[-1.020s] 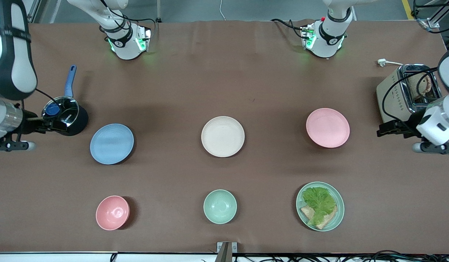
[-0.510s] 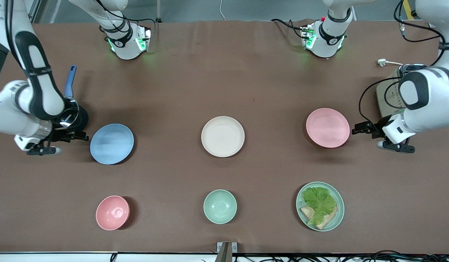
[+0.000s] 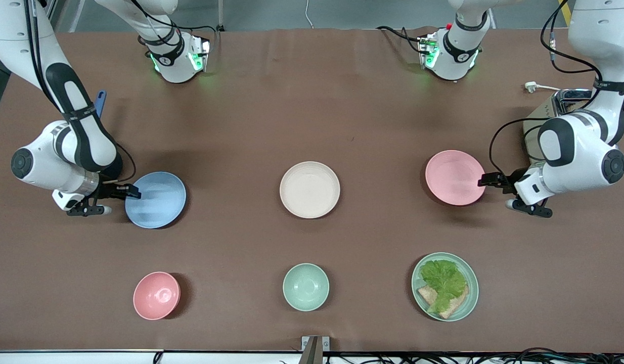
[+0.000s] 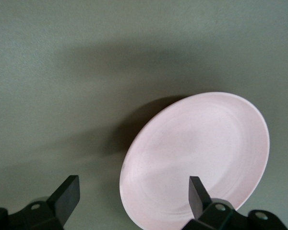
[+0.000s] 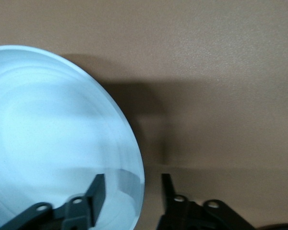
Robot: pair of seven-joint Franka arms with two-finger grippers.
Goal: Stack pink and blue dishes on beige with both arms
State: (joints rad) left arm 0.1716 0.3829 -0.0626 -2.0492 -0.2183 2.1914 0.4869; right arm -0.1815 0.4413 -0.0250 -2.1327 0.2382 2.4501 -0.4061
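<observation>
Three matching plates sit in a row across the middle of the brown table [image 3: 312, 101]. Toward the right arm's end lies the blue plate [image 3: 156, 199], and the right gripper [image 3: 131, 191] is at its outer rim with its fingers [image 5: 97, 191] spread, one over the plate's inside and the other outside the edge, the rim between them but not yet pinched. Midway between the two is the beige plate [image 3: 310, 189], bare and untouched. Toward the left arm's end lies the pink plate [image 3: 455, 177], and the left gripper [image 3: 486, 180] is at its outer rim, fingers [image 4: 198, 192] wide apart; one shows over the plate's edge and the other off to the side over the table. Nearer the front camera stand a pink bowl [image 3: 157, 295], a mint-green bowl [image 3: 306, 286] and a mint-green plate [image 3: 471, 303] carrying lettuce [image 3: 443, 280] and bread [image 3: 452, 306].
</observation>
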